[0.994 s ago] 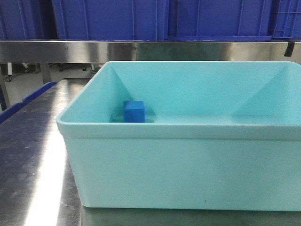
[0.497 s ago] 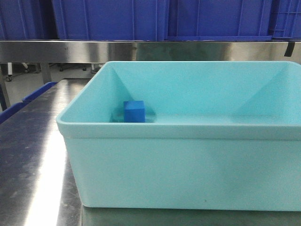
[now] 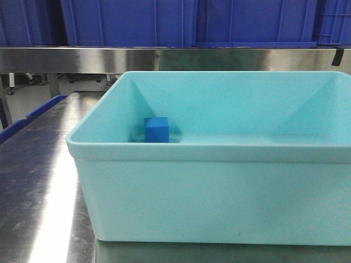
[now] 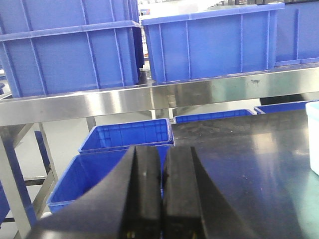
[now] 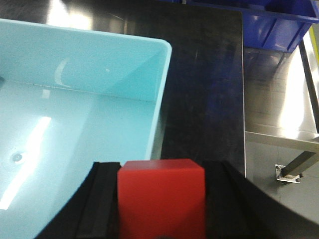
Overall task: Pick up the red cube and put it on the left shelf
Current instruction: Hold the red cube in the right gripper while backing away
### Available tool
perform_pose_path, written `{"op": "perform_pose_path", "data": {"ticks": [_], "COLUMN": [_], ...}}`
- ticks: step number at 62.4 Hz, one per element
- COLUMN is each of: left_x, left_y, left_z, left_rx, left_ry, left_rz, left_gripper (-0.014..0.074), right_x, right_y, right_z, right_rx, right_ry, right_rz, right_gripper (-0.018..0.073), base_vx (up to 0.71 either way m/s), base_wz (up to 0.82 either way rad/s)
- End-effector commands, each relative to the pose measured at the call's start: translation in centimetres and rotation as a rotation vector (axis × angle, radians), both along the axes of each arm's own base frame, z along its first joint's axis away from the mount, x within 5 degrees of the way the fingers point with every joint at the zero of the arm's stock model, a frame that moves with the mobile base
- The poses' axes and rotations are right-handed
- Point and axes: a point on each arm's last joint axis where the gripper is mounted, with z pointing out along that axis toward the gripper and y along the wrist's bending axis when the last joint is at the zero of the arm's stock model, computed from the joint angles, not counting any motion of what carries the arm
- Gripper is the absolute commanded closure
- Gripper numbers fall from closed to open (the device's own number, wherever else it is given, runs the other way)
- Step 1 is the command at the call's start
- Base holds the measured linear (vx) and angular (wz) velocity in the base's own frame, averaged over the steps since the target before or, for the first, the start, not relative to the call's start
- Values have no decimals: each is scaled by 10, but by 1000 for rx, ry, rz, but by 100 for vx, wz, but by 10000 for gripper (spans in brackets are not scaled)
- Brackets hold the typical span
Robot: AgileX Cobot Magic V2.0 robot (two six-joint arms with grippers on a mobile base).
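Jaws of your right gripper [image 5: 162, 199] are pinching the red cube [image 5: 162, 191] squarely between them, with the turquoise tub [image 5: 75, 59] lying below and ahead. Left gripper [image 4: 162, 189] jaws are pressing together, holding nothing. The left shelf [image 4: 149, 99] is lying ahead of the left jaws, so you are probably facing a leftward carry. The cube has no long axis.

The metal table [image 3: 38, 164] is dark and shiny, and bright light bounces off it (one long white streak on its left side). The floor [image 3: 27, 96] behind looks pale.
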Motion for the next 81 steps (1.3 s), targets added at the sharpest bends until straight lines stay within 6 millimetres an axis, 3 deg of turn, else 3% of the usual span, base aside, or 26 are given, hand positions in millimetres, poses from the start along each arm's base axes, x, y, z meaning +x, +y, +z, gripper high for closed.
{"op": "perform_pose_path", "data": {"ticks": [1,81], "left_x": [1,1], "left_y": [0,0], "left_z": [0,0], "left_rx": [-7,-7], "left_ry": [-53,-53], "left_rz": [0,0], "left_gripper": [491,491], "right_x": [4,4], "right_y": [1,1], "right_z": [18,18], "right_rx": [13,13], "right_ry": [-98,-98], "right_rz": [5,6], "right_gripper": [502,502], "base_vx": [0,0], "base_wz": [0,2]}}
